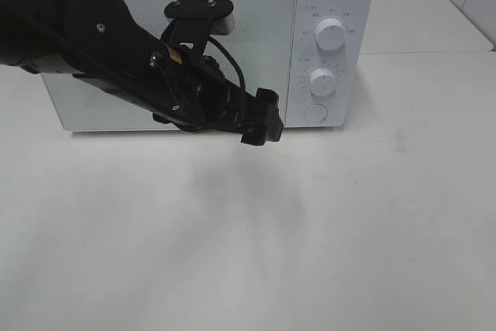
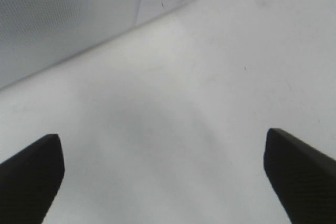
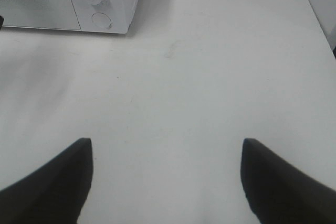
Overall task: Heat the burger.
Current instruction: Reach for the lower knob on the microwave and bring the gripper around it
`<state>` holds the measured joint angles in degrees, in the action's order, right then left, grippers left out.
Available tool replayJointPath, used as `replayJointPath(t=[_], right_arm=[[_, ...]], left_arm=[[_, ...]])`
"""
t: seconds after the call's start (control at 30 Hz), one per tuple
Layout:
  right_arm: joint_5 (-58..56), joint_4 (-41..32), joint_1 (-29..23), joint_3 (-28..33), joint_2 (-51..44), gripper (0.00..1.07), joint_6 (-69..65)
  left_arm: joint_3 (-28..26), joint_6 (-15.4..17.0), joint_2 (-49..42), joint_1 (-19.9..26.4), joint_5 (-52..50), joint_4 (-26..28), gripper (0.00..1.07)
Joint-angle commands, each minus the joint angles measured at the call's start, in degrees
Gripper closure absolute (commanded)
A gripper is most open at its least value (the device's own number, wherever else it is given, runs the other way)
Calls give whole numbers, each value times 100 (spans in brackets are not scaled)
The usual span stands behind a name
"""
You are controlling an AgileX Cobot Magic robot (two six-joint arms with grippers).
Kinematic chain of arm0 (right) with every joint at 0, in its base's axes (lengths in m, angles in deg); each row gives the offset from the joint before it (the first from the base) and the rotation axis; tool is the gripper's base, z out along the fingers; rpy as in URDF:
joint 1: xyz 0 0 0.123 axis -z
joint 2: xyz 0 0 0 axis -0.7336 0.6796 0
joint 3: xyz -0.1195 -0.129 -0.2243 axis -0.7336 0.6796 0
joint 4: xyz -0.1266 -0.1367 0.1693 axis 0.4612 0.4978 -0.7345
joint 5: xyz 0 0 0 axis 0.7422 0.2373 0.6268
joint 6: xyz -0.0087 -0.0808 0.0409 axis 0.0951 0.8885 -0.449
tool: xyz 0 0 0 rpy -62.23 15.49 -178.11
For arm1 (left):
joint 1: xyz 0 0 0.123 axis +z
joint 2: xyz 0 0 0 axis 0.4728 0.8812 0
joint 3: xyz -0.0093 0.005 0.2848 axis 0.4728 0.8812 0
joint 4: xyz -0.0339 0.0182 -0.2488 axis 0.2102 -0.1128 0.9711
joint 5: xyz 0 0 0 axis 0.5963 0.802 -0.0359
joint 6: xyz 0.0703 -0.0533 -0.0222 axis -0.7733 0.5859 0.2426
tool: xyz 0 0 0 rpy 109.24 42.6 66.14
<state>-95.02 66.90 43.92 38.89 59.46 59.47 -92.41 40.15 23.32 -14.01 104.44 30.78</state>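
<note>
The burger is out of view in every frame. A white microwave (image 1: pixel 256 44) stands at the back of the table with its door closed. My left arm reaches across the front of that door, and my left gripper (image 1: pixel 262 120) hangs near the door's lower right corner, well above the table. In the left wrist view the left gripper (image 2: pixel 161 136) is open, its dark fingers (image 2: pixel 31 171) far apart over bare tabletop. My right gripper (image 3: pixel 165 142) is open too, with nothing between its fingers, well in front of the microwave (image 3: pixel 63 3).
The microwave's control panel carries two round knobs (image 1: pixel 332 34) (image 1: pixel 322 81) and a round button (image 1: pixel 315 112). A white table (image 1: pixel 325 230) spreads in front of it. Its far right edge (image 3: pixel 315 19) shows in the right wrist view.
</note>
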Motion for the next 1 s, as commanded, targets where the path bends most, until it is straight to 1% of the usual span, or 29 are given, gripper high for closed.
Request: replayJointPath(t=[0.03, 0.07, 0.13, 0.17, 0.2, 0.23, 0.3, 0.37, 0.4, 0.47, 0.5, 0.53, 0.6, 0.63, 0.67, 0.73, 0.8, 0.83, 0.87, 0.9, 0.93, 0.97, 1.0], right_arm=[[29, -29, 40, 11, -143, 32, -17], [29, -29, 40, 11, -143, 32, -17], [29, -29, 40, 11, -143, 32, -17], [29, -29, 40, 11, -143, 32, -17], [29, -29, 40, 11, -143, 32, -17], [29, -29, 40, 11, -143, 32, -17], [29, -29, 40, 11, -143, 32, -17], [29, -29, 40, 11, -143, 32, -17], [29, -29, 40, 11, -143, 32, -17], [29, -29, 40, 11, -143, 32, -17], [29, -29, 40, 11, -143, 32, -17], [29, -29, 40, 11, -143, 32, -17], [29, -29, 40, 11, -143, 32, -17], [29, -29, 40, 11, -143, 32, -17], [29, -29, 40, 11, -143, 32, -17], [29, -29, 40, 11, -143, 32, -17], [29, -29, 40, 11, -143, 32, -17], [29, -29, 40, 11, -143, 32, -17], [29, -29, 40, 11, -143, 32, -17], [29, -29, 40, 11, -143, 32, -17], [29, -29, 40, 11, -143, 32, -17], [29, -29, 40, 11, -143, 32, -17], [29, -29, 40, 11, -143, 32, -17]], left_arm=[[6, 46, -246, -6, 705, -143, 6], [6, 46, -246, -6, 705, -143, 6], [6, 46, -401, -6, 1220, -332, 6], [6, 46, -401, -6, 1220, -332, 6], [6, 46, -510, -6, 1581, -527, 6], [6, 46, -510, -6, 1581, -527, 6], [6, 46, -693, -6, 2120, -848, 6], [6, 46, -756, -6, 2292, -945, 6], [6, 46, -848, -6, 2653, -1100, 6], [6, 46, -905, -6, 2830, -1146, 6], [6, 46, -968, -6, 3186, -1180, 6], [6, 46, -968, -6, 3186, -1180, 6], [6, 206, -1054, 0, 3713, -1278, 6], [6, 206, -1054, 0, 3713, -1278, 6], [6, 332, -1112, 74, 3999, -1381, 6], [6, 384, -1140, 120, 4079, -1409, 6], [6, 441, -1266, 424, 4223, -1427, 6], [6, 441, -1266, 424, 4223, -1427, 6], [6, 464, -1381, 670, 4303, -1427, 6], [6, 476, -1438, 819, 4349, -1427, 6], [6, 476, -1438, 819, 4349, -1427, 6], [6, 476, -1536, 1106, 4469, -1427, 6], [6, 476, -1593, 1266, 4538, -1427, 6]])
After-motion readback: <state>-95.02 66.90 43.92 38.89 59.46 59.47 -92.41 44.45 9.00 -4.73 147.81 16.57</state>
